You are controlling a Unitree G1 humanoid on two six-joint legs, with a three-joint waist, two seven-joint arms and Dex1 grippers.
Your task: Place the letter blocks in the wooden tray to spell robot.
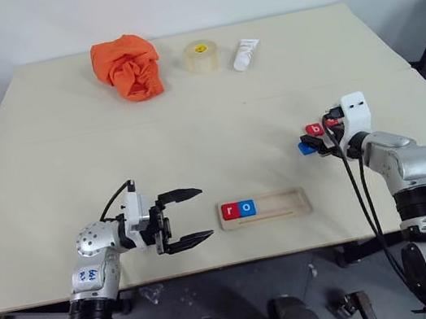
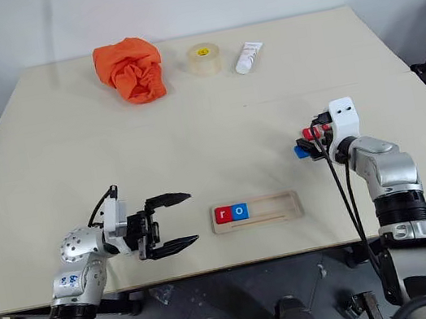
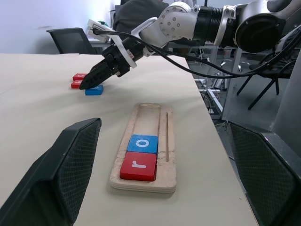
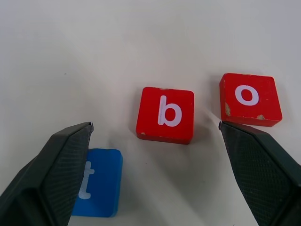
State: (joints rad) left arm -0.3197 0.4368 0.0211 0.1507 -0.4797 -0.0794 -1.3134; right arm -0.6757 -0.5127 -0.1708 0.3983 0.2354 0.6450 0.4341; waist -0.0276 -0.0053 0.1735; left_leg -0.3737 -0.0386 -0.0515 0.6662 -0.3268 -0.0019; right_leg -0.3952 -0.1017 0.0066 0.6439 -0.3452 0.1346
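Beige counter; tray holds r, o at its left end. Right gripper jaws spread, empty, over red b; t and o just beside, risk of nudging either. Left gripper jaws released, empty.

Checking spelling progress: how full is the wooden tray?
Partly full. The wooden tray holds the red r and blue o at one end; the rest is bare.

Blue t block — half behind left finger
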